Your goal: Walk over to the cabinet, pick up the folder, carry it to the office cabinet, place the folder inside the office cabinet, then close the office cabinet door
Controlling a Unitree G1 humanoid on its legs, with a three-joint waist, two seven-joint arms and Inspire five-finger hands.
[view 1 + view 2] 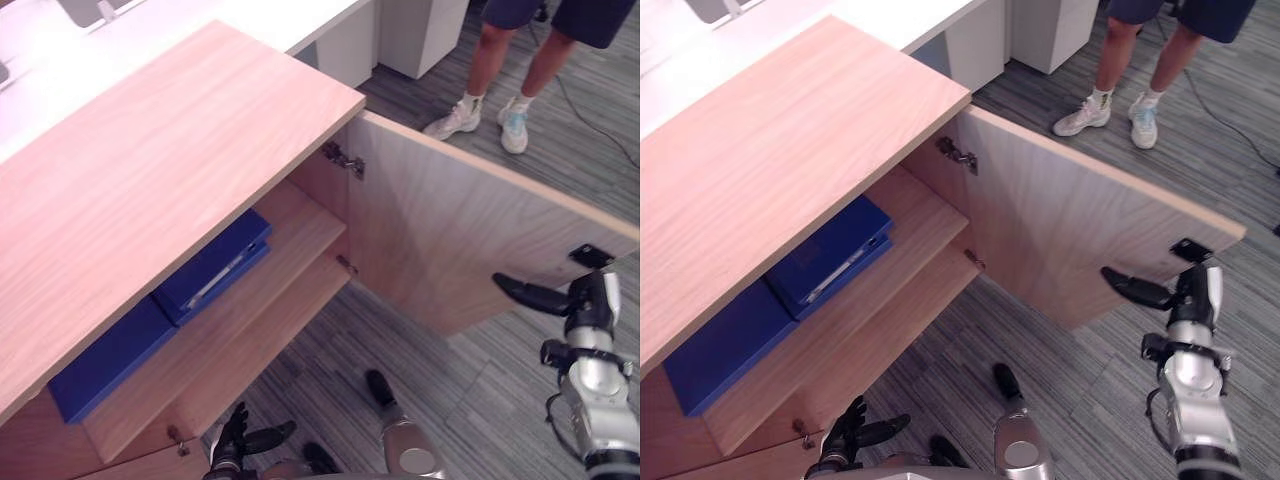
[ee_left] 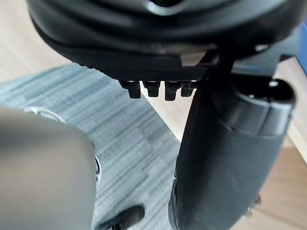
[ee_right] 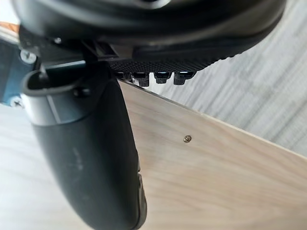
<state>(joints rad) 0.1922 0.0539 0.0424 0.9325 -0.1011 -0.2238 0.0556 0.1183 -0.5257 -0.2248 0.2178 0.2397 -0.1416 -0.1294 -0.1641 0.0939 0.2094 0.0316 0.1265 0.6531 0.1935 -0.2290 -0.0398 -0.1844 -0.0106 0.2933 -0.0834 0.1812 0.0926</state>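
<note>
The wooden office cabinet (image 1: 150, 170) stands with its door (image 1: 450, 230) swung wide open. On its upper shelf (image 1: 300, 240) lies a blue folder (image 1: 215, 262), side by side with a second blue folder (image 1: 105, 365). My right hand (image 1: 590, 300) is at the door's free edge; its thumb (image 1: 530, 293) reaches across the door's inner face (image 3: 216, 182), and its fingers (image 3: 153, 76) sit by the edge, holding nothing. Low down in front of the cabinet, my left hand (image 1: 240, 440) hangs open and empty, over the floor in its wrist view (image 2: 144, 86).
A person's legs in white shoes (image 1: 490, 115) stand on the grey carpet beyond the door. A white desk (image 1: 120, 40) and a white unit (image 1: 420, 35) stand behind the cabinet. A lower shelf (image 1: 250, 350) runs under the folders.
</note>
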